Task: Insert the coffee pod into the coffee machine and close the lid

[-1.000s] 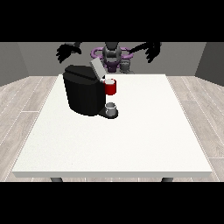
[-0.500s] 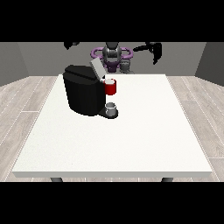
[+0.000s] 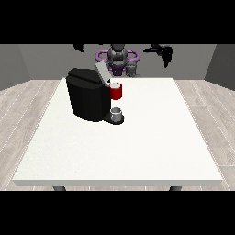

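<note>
The big white surface (image 3: pixel 119 151) fills most of the view; its near part is bare white, w/ a floor of pale planks (image 3: pixel 18 114) on both sides.

Further back, left of the middle, sits the black coffee machine (image 3: pixel 87 98); it is a chunky dark box. At its front right there is a red part (image 3: pixel 116 91) up high, w/ a small white round top that may be the coffee pod, but I can't tell for sure. Right under that, a small grey cup (image 3: pixel 117 113) stands on the machine's little dark base. The lid (image 3: pixel 101 71) of the machine is up; it is a light grey flap that tilts up and back at the top right of the machine, so the lid is not closed.

Behind the surface's far edge is the robot (image 3: pixel 118 57); its body is grey and purple. A small grey thing (image 3: pixel 132 69) shows just beside the robot's body, near the far edge; I can't tell what it is.

The hand at the view's right (image 3: pixel 165 53) is up in the air, well apart from the machine; its black fingers hang down, but I can't tell if they are open or curled. The hand at the view's left (image 3: pixel 79 47) is also high up, partly cut by the top of the scene; can't tell how it is held. Both hands touch nothing.
</note>
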Motion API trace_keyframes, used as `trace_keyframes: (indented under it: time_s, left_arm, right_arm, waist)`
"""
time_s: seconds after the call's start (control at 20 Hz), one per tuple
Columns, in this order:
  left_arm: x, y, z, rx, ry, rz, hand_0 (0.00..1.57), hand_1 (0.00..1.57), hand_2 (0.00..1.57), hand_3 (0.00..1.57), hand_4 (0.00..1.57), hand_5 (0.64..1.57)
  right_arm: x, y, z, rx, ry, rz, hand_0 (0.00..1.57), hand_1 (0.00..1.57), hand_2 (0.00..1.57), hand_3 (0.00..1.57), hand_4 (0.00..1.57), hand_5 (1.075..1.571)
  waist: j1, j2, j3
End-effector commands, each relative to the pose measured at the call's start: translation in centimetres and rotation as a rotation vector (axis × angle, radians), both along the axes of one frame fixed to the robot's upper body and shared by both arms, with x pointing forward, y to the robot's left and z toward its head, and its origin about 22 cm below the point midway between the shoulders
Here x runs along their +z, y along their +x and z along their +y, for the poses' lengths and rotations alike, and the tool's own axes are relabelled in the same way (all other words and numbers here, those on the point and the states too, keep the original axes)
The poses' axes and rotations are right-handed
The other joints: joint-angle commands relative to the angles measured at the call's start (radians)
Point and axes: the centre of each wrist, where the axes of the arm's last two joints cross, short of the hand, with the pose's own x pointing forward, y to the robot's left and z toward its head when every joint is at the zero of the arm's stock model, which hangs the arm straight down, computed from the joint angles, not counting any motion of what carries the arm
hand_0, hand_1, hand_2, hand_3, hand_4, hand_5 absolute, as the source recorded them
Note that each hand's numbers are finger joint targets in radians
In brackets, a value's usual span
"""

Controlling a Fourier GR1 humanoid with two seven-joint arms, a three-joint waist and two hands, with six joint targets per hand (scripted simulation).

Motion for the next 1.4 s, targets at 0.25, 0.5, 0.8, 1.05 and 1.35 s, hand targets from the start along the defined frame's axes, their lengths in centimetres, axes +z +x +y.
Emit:
trace_keyframes:
  time_s: [0.25,0.5,0.8,1.05,1.35]
  left_arm:
    - [0.1,-3.6,0.0,-0.012,-0.035,-0.068,0.00,0.00,0.00,0.00,0.00,1.571]
    - [2.6,-2.8,0.6,0.043,-0.059,-0.109,0.00,0.00,0.00,0.00,0.00,1.571]
    - [4.5,-4.1,-0.6,0.053,-0.023,-0.147,0.00,0.00,0.00,0.00,0.00,1.571]
    - [4.0,-5.2,2.9,0.095,-0.025,-0.113,0.00,0.00,0.00,0.00,0.00,1.571]
    - [5.8,-5.6,1.3,0.087,-0.004,-0.178,0.00,0.00,0.00,0.00,0.00,1.571]
  right_arm:
    - [-0.7,1.4,-0.8,0.027,0.029,-0.020,0.00,0.00,0.00,0.00,0.00,1.571]
    - [0.1,3.3,-0.4,0.036,0.054,-0.007,0.00,0.00,0.00,0.00,0.00,1.571]
    - [0.5,5.4,-0.8,0.030,0.042,-0.030,0.00,0.00,0.00,0.00,0.00,1.571]
    - [2.6,6.7,2.0,0.069,-0.001,-0.033,0.00,0.00,0.00,0.00,0.00,1.571]
    - [1.5,7.5,2.4,0.107,-0.035,-0.065,0.00,0.00,0.00,0.00,0.00,1.571]
  waist:
    - [0.038,0.082,0.0002]
    - [0.021,0.169,0.0001]
    - [0.023,0.208,0.0001]
    - [-0.011,0.213,-0.0003]
    - [-0.004,0.252,-0.0001]
